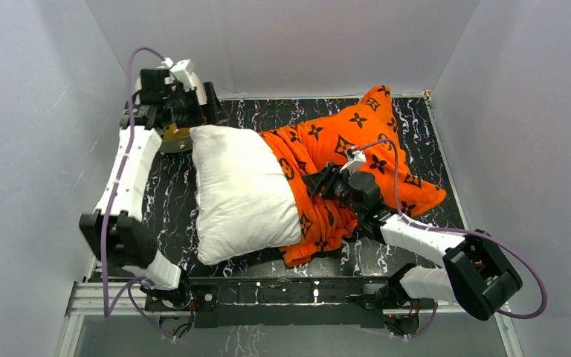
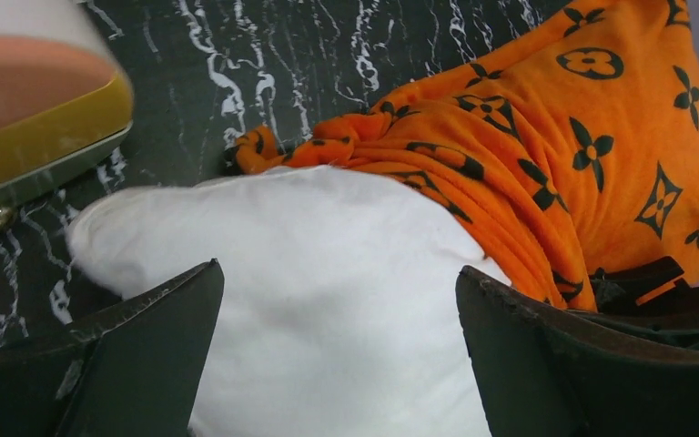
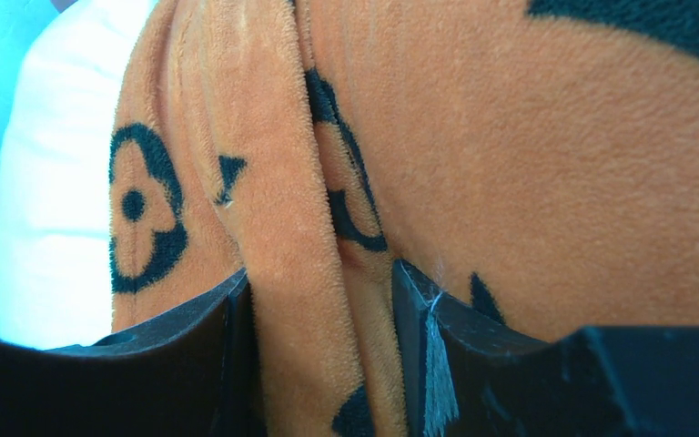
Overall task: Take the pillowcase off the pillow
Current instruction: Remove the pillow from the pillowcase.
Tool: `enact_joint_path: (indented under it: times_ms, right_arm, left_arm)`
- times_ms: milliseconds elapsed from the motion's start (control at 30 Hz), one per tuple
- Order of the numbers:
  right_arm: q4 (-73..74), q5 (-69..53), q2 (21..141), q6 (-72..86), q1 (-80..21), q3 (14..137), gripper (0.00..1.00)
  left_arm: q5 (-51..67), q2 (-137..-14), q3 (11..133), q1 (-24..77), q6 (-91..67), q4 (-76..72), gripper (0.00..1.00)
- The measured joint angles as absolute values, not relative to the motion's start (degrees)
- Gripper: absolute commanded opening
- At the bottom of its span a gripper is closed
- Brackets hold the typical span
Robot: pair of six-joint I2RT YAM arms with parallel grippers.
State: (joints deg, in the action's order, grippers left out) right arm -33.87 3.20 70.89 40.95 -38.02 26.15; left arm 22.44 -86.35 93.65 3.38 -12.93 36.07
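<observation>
The white pillow (image 1: 239, 192) lies on the black marbled floor, its left half bare. The orange pillowcase (image 1: 357, 141) with black motifs covers its right half and bunches at the opening. My right gripper (image 1: 318, 182) is shut on a fold of the pillowcase (image 3: 319, 273) near that opening. My left gripper (image 1: 186, 126) is open at the pillow's far left corner; in the left wrist view the pillow (image 2: 328, 300) fills the gap between its fingers (image 2: 159, 346), with the pillowcase (image 2: 555, 155) beyond.
White walls close in the floor (image 1: 163, 201) on the left, back and right. A cream-and-orange cylinder (image 2: 36, 109) sits by the left gripper. The arm bases and a metal rail (image 1: 282, 294) run along the near edge.
</observation>
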Motion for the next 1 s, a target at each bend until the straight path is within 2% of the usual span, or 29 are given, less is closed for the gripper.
enact_joint_path:
  times_ms: [200, 267, 300, 400, 467, 533, 567, 700, 1000]
  right_arm:
    - [-31.55, 3.22, 68.45, 41.01, -38.37, 26.06, 0.63]
    - [-29.41, 3.36, 67.26, 40.99, -38.52, 26.65, 0.66]
    - [-28.34, 3.6, 66.81, 40.97, -38.65, 27.05, 0.68]
    - [-22.83, 3.9, 64.86, 40.18, -39.2, 29.67, 0.72]
    - [-18.22, 3.88, 64.14, 39.16, -39.59, 32.47, 0.74]
    - [-14.44, 3.88, 64.1, 38.04, -39.88, 35.09, 0.75]
    - [-11.84, 3.9, 64.12, 37.23, -39.92, 36.71, 0.76]
    - [-3.14, 3.92, 64.51, 34.3, -40.21, 42.87, 0.8]
    - [14.15, 6.76, 73.41, 23.9, -40.25, 67.42, 0.9]
  left_arm:
    - [24.38, -100.79, 101.93, 9.78, -7.81, 37.41, 0.97]
    - [25.36, -103.37, 99.83, 11.16, -6.5, 38.5, 0.89]
    - [25.82, -103.83, 98.54, 11.44, -6.09, 39.2, 0.81]
    - [27.49, -102.54, 91.98, 11.53, -4.99, 39.66, 0.48]
    - [28.12, -99.09, 86.15, 11.16, -5.02, 37.74, 0.32]
    - [28.86, -94.56, 81.56, 11.03, -5.43, 36.32, 0.04]
    - [29.61, -91.42, 79.11, 11.05, -5.19, 35.64, 0.0]
    - [31.18, -83.42, 74.13, 11.44, -5.72, 34.79, 0.0]
    - [33.08, -78.35, 68.2, 11.38, -7.33, 32.03, 0.0]
